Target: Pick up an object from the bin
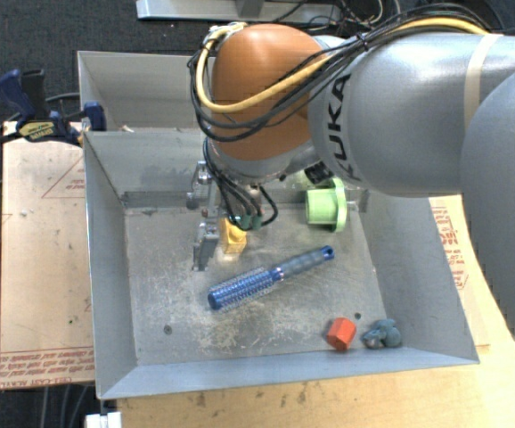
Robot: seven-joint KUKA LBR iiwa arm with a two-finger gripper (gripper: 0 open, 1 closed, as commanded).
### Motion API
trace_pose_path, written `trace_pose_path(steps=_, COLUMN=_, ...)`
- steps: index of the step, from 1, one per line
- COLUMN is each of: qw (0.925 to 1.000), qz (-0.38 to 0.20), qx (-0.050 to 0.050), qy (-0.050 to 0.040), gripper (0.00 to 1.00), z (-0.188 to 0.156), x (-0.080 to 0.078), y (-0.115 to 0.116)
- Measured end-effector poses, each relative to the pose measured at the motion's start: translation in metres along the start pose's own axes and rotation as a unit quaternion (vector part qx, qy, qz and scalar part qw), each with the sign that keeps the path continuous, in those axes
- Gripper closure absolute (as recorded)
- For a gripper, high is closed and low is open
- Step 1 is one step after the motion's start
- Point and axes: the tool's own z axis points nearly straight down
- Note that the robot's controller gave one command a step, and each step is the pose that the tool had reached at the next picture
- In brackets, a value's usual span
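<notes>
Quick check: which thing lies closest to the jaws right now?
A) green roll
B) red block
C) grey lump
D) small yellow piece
D: the small yellow piece sits right beside the jaws, just above the blue brush; the others lie farther off.

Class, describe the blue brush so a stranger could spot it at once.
Start at the grey metal bin and look at its floor's middle. A blue brush lies there, slanting up rightward. It alone is long and thin; the yellow piece, green roll and red block nearby are stubby.
</notes>
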Motion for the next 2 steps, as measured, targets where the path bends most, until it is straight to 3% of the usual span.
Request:
trace_pose_path(steps=1, qw=0.999, qz=-0.044, qx=0.002, qy=-0.001, gripper=0.0, z=0.043, x=0.021, y=-0.095)
trace_pose_path(steps=2, qw=0.9879, qz=-0.155, qx=0.0, qy=-0.0061, gripper=0.0, z=0.121, x=0.014, y=-0.09)
